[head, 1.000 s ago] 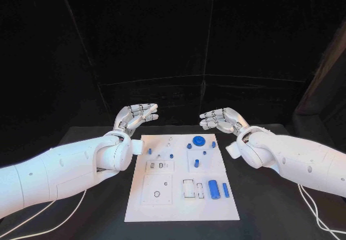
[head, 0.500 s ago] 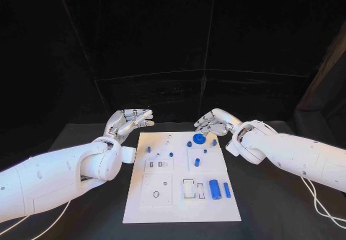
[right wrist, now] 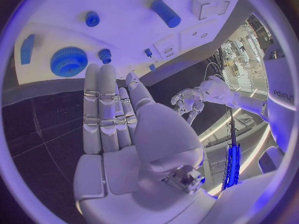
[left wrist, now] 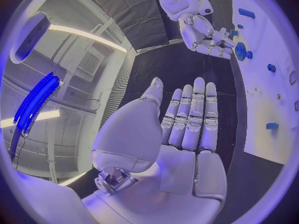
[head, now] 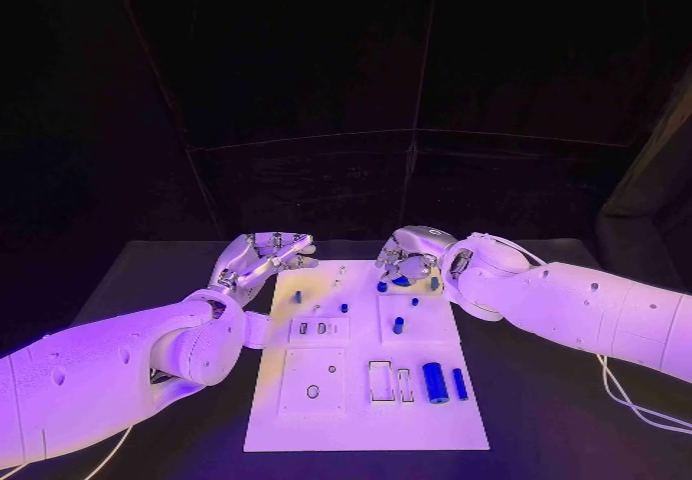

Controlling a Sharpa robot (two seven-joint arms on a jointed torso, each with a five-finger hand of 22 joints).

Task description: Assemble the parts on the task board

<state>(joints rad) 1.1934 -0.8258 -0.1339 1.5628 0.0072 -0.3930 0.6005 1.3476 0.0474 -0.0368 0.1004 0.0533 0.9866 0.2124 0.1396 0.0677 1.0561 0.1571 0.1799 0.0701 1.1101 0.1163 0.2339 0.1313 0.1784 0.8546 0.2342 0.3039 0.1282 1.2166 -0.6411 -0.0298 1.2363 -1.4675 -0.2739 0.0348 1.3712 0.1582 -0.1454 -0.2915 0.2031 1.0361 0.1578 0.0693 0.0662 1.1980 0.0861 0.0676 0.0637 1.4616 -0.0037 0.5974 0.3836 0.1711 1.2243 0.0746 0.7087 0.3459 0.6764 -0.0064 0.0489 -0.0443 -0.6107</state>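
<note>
Right hand (head: 408,252) hangs over the far edge of the task board (head: 364,420) with nothing in it; in the right wrist view its fingers (right wrist: 99,109) lie straight and side by side, so we call it empty and flat, not pinching anything. Left hand (head: 264,253) sits just off the board's far left corner, fingers loosely apart and likewise holding nothing; the left wrist view shows its palm (left wrist: 181,149) bare.

The thing we'd bet on next is the blue gear (right wrist: 69,61); it lies on the board's far end, right under the right hand's fingertips. Looks like stiff printed plastic to us, light, not fragile, maybe a bit slick; the toothed rim should give decent purchase, so we'd take it by the rim from above rather than by the flat face. The blue cylinder (head: 434,382) near the board's near right side will probably roll if nudged; better pinched across its middle.

View differences: from the head camera the right hand covers most of the gear, so we can't tell its teeth there; the right wrist camera shows the whole disc plus a small blue knob (right wrist: 92,18) beside it; the left wrist camera catches the right hand (left wrist: 209,35) from the opposite side, hovering next to the gear (left wrist: 240,51) without touching it.
</note>
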